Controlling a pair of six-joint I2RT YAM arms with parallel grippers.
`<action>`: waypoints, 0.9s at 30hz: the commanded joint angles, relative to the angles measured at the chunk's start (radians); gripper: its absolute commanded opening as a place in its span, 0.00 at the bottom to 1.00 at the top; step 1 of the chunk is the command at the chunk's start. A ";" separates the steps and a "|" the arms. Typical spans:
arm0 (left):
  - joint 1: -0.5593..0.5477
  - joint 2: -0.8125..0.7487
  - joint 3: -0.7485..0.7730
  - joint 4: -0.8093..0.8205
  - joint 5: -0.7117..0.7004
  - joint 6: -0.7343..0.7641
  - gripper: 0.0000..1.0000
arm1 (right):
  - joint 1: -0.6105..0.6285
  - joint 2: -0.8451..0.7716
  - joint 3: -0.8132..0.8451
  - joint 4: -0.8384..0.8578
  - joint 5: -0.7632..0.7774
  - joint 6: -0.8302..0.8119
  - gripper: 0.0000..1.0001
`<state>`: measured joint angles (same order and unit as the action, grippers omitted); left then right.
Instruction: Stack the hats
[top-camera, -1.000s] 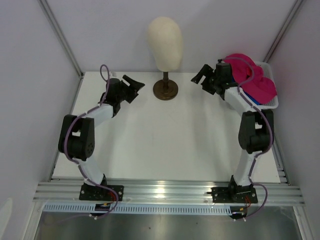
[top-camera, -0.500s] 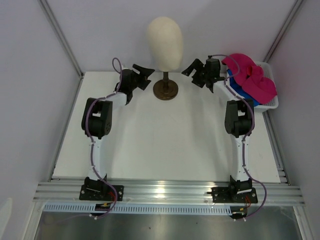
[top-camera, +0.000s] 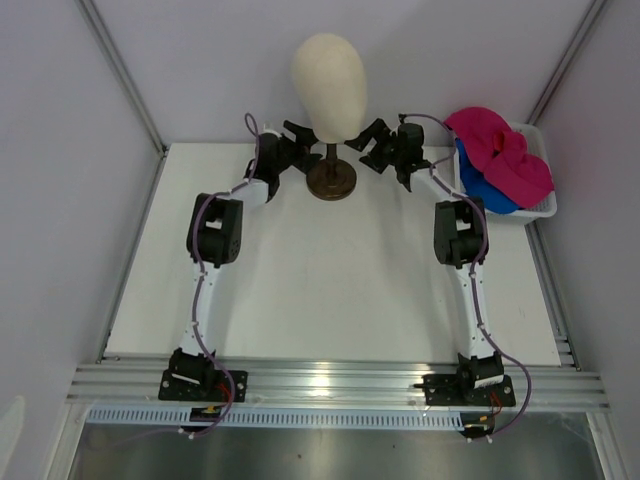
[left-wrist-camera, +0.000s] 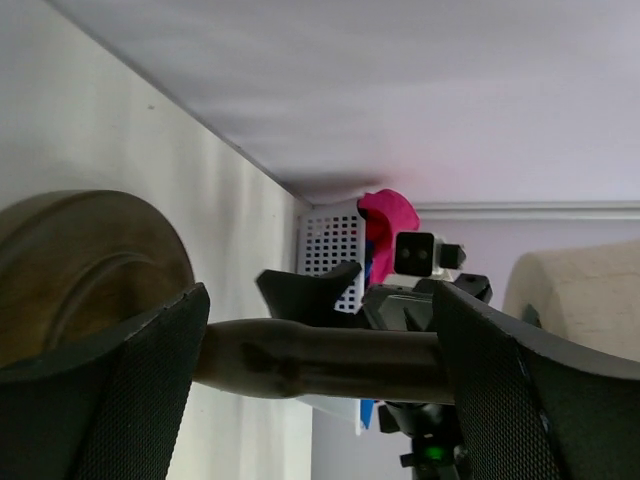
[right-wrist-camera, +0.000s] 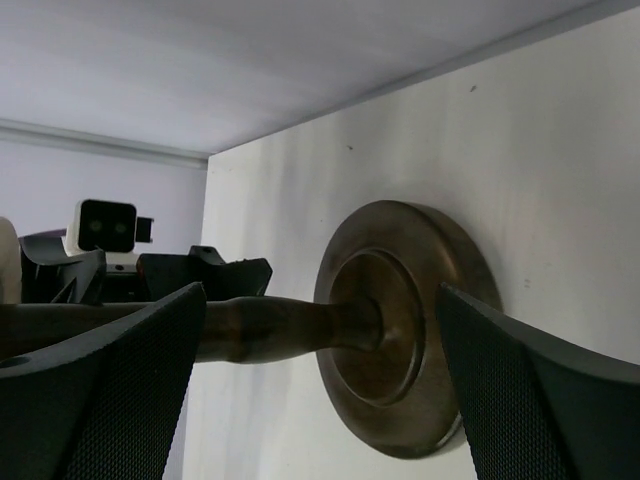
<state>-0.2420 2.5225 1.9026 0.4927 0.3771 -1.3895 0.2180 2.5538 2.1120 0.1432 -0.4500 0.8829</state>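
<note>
Located both hats at the upper right of the overhead frame, inside a white mesh basket (top-camera: 545, 206) at the far right edge of the table (top-camera: 330, 285). Noted the magenta-pink cap (top-camera: 500, 150) lying on top of the royal blue cap (top-camera: 484, 190), with only a strip of blue showing beneath it at the left and lower side. Found neither cap in contact with either hand.

Found the left hand (top-camera: 300, 139) at upper centre of the overhead frame, fingers spread wide, just left of the mannequin stand. Found the right hand (top-camera: 365, 140) mirrored just right of it, fingers likewise spread wide. Confirmed in both wrist views: dark wooden stem (left-wrist-camera: 320, 360) crossing the gap between each hand's fingers, nothing pinched. Unable to tell whether any finger touches the stem.

Recorded the cream mannequin head (top-camera: 328, 80) upright above both hands, bare, on its round dark base (top-camera: 331, 182) at the far middle of the table. Noted each hand visible from the opposite wrist camera, beyond the stem.
</note>
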 joint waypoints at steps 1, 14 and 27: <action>-0.011 0.027 0.055 0.027 0.048 -0.019 0.95 | 0.024 0.029 0.069 0.104 -0.049 0.037 0.99; -0.042 -0.024 -0.013 0.010 0.124 0.064 0.91 | 0.087 0.005 0.027 0.189 -0.108 0.066 0.99; -0.069 -0.254 -0.382 0.081 0.118 0.101 0.91 | 0.142 -0.248 -0.446 0.397 -0.041 0.146 1.00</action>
<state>-0.2768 2.3890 1.6012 0.4820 0.4644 -1.3178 0.3164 2.4355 1.7653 0.4217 -0.4927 1.0138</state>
